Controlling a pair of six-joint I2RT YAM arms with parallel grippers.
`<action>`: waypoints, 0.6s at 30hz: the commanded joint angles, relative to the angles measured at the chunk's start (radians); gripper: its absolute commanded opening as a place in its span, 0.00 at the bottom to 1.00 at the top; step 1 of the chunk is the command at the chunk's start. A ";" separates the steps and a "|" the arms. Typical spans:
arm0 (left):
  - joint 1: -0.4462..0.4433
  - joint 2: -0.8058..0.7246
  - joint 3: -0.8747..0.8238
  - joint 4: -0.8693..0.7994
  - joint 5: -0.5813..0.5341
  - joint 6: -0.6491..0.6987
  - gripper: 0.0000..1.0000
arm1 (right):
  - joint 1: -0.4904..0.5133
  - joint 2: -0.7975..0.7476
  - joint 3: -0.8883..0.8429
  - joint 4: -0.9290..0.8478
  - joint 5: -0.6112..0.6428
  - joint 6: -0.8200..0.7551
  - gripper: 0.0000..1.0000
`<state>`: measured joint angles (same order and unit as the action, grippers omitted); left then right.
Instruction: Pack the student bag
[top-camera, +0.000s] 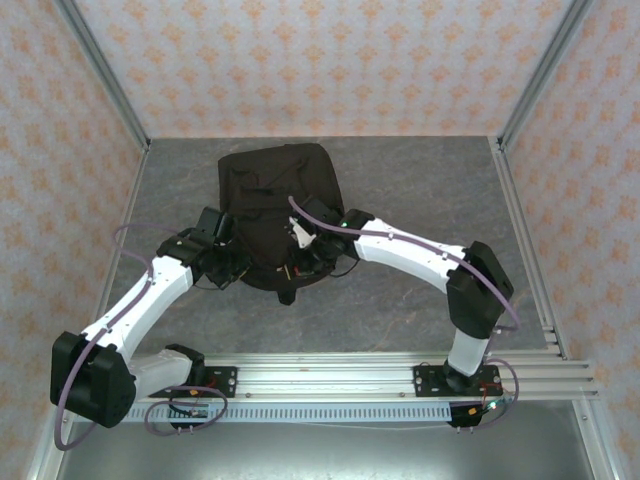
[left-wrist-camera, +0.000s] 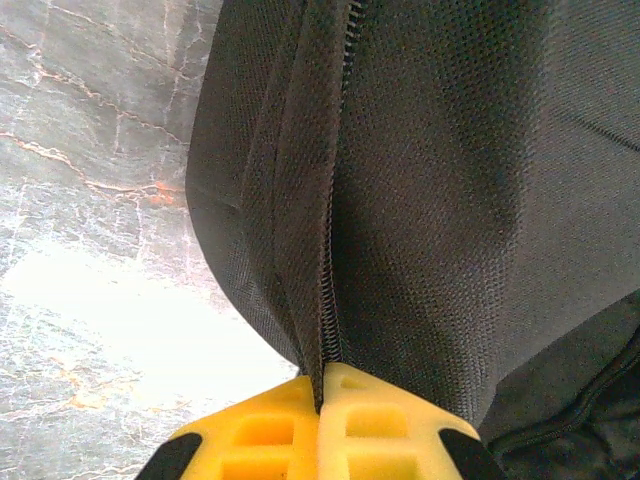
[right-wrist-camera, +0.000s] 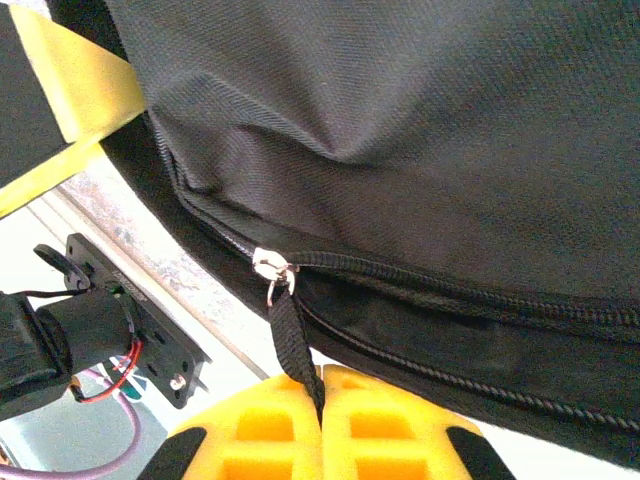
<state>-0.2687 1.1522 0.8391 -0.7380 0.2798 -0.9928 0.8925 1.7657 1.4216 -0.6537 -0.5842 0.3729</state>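
Observation:
The student bag (top-camera: 275, 205) is a large black fabric backpack lying in the middle of the grey table, with both arms at its near end. My left gripper (left-wrist-camera: 326, 385) is shut on a fold of the bag's fabric along a closed zipper seam (left-wrist-camera: 330, 250). My right gripper (right-wrist-camera: 321, 385) is shut on the black webbing pull tab (right-wrist-camera: 292, 340), which hangs from the silver zipper slider (right-wrist-camera: 270, 266). The zipper to the right of the slider is open. In the top view the left gripper (top-camera: 232, 262) sits at the bag's left near corner and the right gripper (top-camera: 308, 255) at its right near side.
The marbled grey tabletop (top-camera: 400, 190) stretches round the bag. An aluminium rail (top-camera: 330, 375) carrying the arm bases runs along the near edge. Patterned walls and metal posts (top-camera: 105, 75) enclose the back and sides. The left arm's black and yellow parts (right-wrist-camera: 70, 90) show beyond the bag.

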 joint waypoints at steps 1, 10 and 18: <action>0.006 0.001 0.030 -0.046 -0.103 0.031 0.00 | -0.023 -0.051 -0.001 -0.081 0.014 -0.042 0.00; 0.010 0.023 0.094 -0.090 -0.141 0.072 0.00 | -0.029 -0.023 0.048 -0.135 0.025 -0.097 0.00; 0.097 0.020 0.138 -0.156 -0.214 0.095 0.00 | 0.046 0.078 0.185 -0.021 -0.024 0.006 0.00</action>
<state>-0.2180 1.1889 0.9421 -0.8440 0.1886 -0.9222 0.9085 1.7966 1.5276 -0.7139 -0.5976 0.3397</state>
